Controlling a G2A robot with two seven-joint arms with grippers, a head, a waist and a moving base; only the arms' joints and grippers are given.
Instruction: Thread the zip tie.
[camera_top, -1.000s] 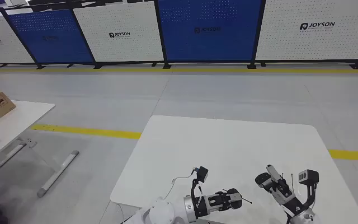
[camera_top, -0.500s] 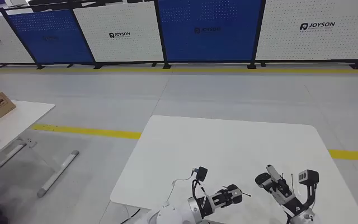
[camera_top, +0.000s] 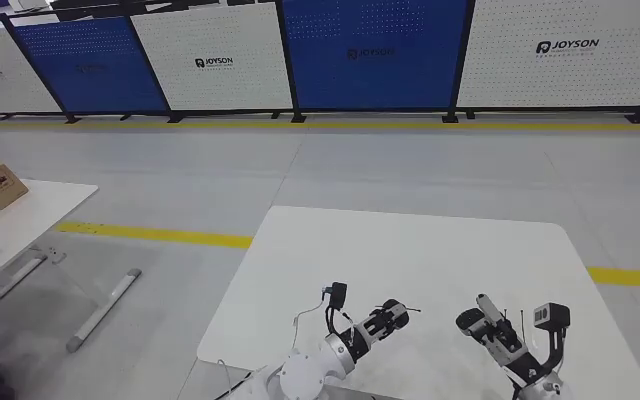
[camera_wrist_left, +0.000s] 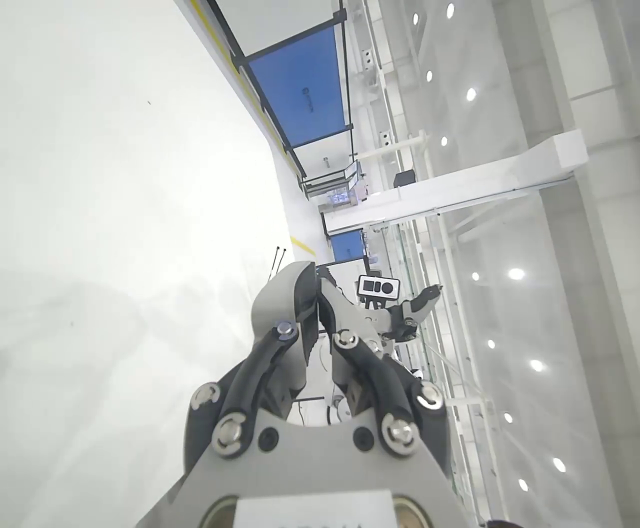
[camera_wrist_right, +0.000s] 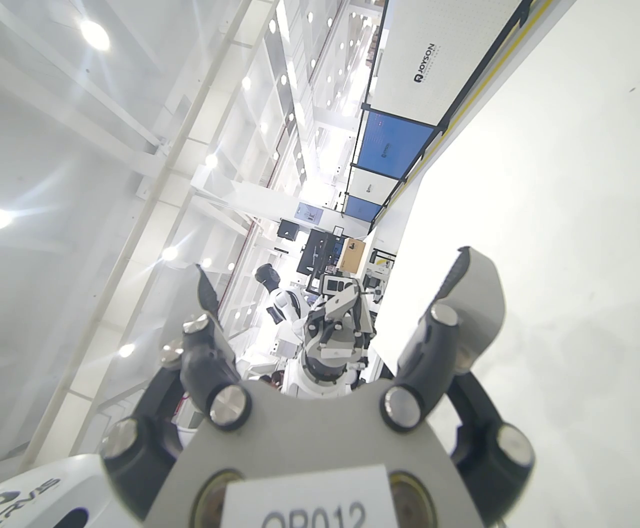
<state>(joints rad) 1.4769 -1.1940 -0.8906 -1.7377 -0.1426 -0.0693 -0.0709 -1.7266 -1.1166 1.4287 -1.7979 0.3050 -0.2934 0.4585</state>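
Robot at a white rectangular table (camera_top: 420, 250): the left arm comes in over the near edge and slants toward the far right, wrist raised off the surface, with the left gripper (camera_top: 393, 314) hanging above the near part of the tabletop; the pincer is clenched, its two grey fingers (camera_wrist_left: 280, 300) pressed together along their black pads; it grasps a thin black plastic zip tie (camera_top: 411, 309), whose ends stick out to either side of the fingertips in the top view.

The right arm stands at the table's near right corner, forearm angled up and away from the robot; the right gripper (camera_top: 478, 312) is released, its two fingers (camera_wrist_right: 475, 285) spread wide, well apart from the left one.

From the left wrist, two fine black strips (camera_wrist_left: 278, 260) with small heads poke out beside the closed fingertips; they may belong to the held tie or lie on the table beyond, and the view does not settle it.

The count: two arms, two grippers, one tie plainly held; behind the table run a yellow floor line (camera_top: 150, 234) and two blue partition panels (camera_top: 375, 55).
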